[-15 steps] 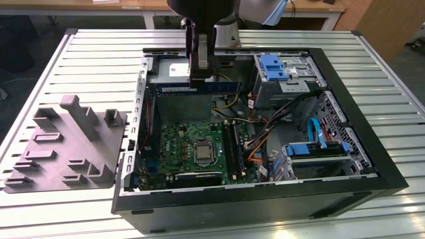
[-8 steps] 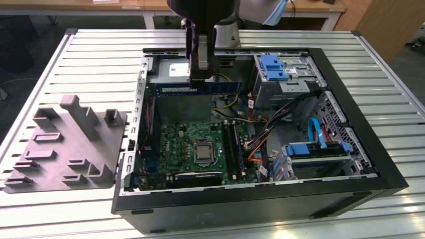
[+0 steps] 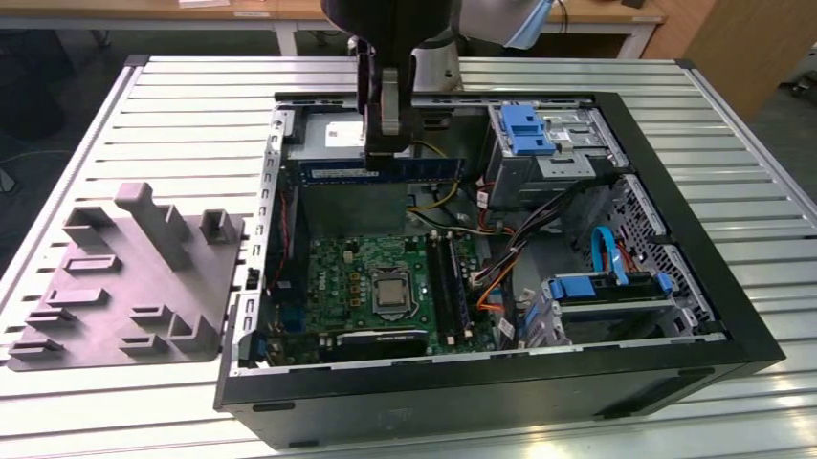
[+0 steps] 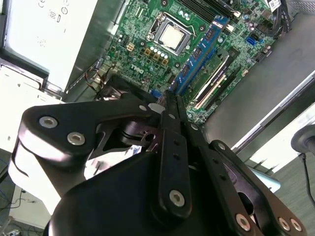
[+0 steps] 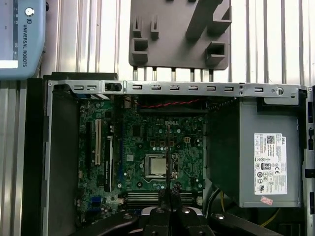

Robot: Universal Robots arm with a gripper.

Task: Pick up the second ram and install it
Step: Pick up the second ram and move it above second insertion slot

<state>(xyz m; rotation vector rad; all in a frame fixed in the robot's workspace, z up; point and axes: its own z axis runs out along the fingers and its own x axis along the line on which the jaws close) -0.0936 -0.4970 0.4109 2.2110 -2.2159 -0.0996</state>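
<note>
Robot arm's tool [image 3: 383,158] hangs clamped on the second ram [image 3: 434,168] over the mobo of an open PC case [image 3: 753,354] on a slatted table [image 3: 191,105]. In the exterior view the arm comes down from the far side w/ wrist approx. vertical and fingers pointing straight down. The blue strip is held level, its long axis running across the case, clear of everything beneath. It sits above the green mobo and to one side of the grey PSU box [image 5: 266,147].

In the second wrist view the tool [image 4: 170,101] is pinched shut, the strip [image 4: 197,53] jutting out past the tips w/ its chips showing. In the first wrist view the tool [image 5: 169,191] shows the board edge-on [image 5: 168,167], a thin dark line over the mobo.

The module looks light, stiff and thin, likely fragile at the chips and contact edge. It is probably best gripped on its flat faces near mid-length, as here, so it hangs balanced.

A grey parts fixture [image 3: 141,277] lies on the table at the exterior view's left, beside the case.
</note>
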